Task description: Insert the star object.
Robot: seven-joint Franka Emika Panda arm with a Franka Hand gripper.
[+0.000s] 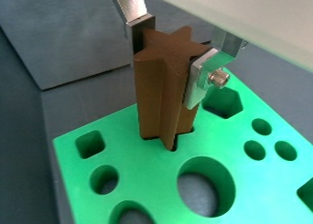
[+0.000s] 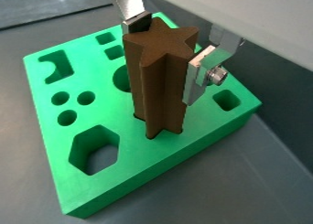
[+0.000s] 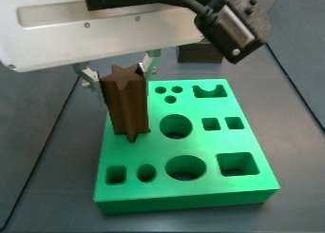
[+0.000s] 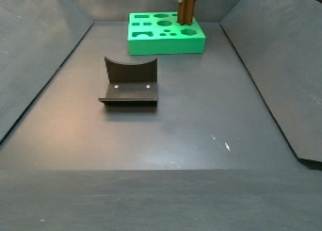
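Observation:
The star object [image 1: 159,90] is a tall dark-brown ridged prism. It stands upright with its lower end in a hole of the green board [image 1: 146,177]. It also shows in the wrist view [image 2: 159,81] and both side views [image 3: 127,108] [image 4: 186,7]. My gripper [image 1: 169,61] is over the board with one silver finger on each side of the prism's top, shut on it, as the wrist view [image 2: 167,56] and the side view [image 3: 120,70] also show. The prism's foot is hidden inside the hole.
The green board [image 3: 191,201] has several other holes, round, square and hexagonal, all empty. It lies at the far end of the grey floor [image 4: 164,44]. The dark fixture [image 4: 128,82] stands mid-floor, apart from the board. Sloped grey walls bound the floor.

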